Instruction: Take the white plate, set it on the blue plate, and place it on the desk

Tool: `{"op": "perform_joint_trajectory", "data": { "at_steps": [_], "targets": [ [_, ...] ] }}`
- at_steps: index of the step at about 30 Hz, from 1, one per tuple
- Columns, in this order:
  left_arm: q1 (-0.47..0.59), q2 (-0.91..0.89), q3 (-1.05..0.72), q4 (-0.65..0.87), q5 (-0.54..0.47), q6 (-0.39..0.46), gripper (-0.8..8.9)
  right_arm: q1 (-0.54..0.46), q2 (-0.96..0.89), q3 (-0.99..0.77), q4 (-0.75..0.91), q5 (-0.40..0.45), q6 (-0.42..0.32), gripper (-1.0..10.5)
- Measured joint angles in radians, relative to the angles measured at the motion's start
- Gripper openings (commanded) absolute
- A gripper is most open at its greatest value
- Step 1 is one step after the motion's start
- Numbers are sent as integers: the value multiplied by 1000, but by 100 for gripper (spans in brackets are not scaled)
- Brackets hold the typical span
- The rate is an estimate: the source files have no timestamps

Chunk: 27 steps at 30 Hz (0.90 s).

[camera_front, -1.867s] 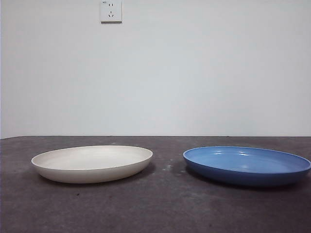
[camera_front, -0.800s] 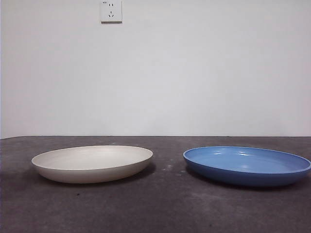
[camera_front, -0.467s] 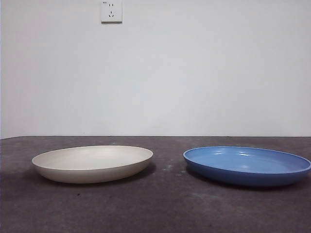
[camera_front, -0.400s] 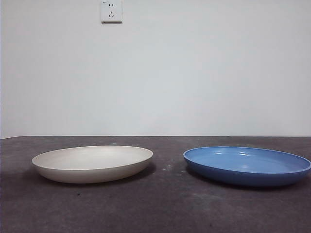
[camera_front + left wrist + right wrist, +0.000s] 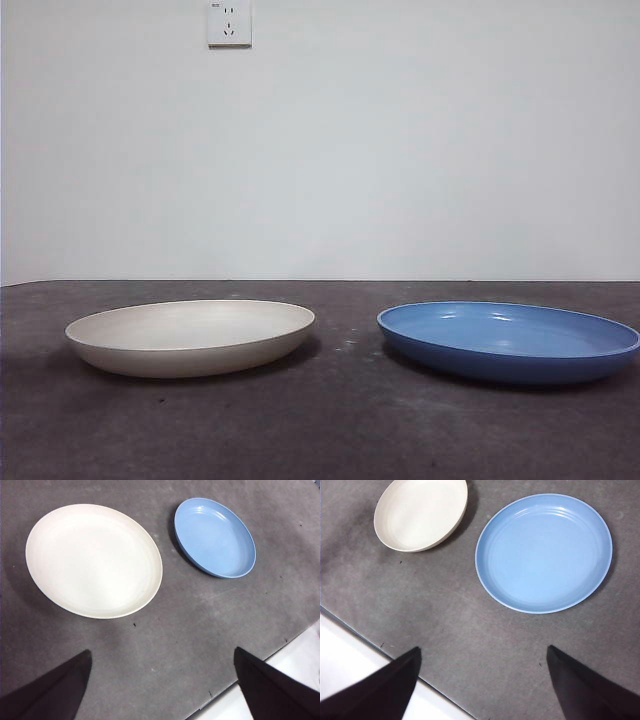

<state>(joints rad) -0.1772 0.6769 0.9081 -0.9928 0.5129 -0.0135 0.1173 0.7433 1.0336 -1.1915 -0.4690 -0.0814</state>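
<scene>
The white plate (image 5: 190,337) rests flat on the dark desk (image 5: 330,430) at the left of the front view, and the blue plate (image 5: 508,342) lies beside it on the right, a gap apart. No arm shows in the front view. High over the desk, my left gripper (image 5: 162,680) is open and empty, looking down on the white plate (image 5: 93,560) with the blue plate (image 5: 215,536) farther off. My right gripper (image 5: 482,680) is also open and empty, above the blue plate (image 5: 544,552), with the white plate (image 5: 421,513) beyond it.
A white wall with a socket (image 5: 228,22) stands behind the desk. The desk's near edge (image 5: 235,687) borders a pale floor strip, also seen as the desk edge (image 5: 365,640) in the right wrist view.
</scene>
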Motion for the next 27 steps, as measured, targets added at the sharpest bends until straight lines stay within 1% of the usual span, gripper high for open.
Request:
{"op": "perform_joint_trajectory", "data": {
  "at_steps": [6,11,16,27],
  "targets": [
    [0,36,2,68,-2,-40,468,0,0,0,0,0,0,421],
    [0,118,6,139,-69,-69,468,0,0,0,0,0,0,421],
    [0,265,49,197,-149,-82,466,0,0,0,7,0,0,421],
    [0,619,193,264,-253,-81,465,1,0,0,7,0,0,420]
  ]
}}
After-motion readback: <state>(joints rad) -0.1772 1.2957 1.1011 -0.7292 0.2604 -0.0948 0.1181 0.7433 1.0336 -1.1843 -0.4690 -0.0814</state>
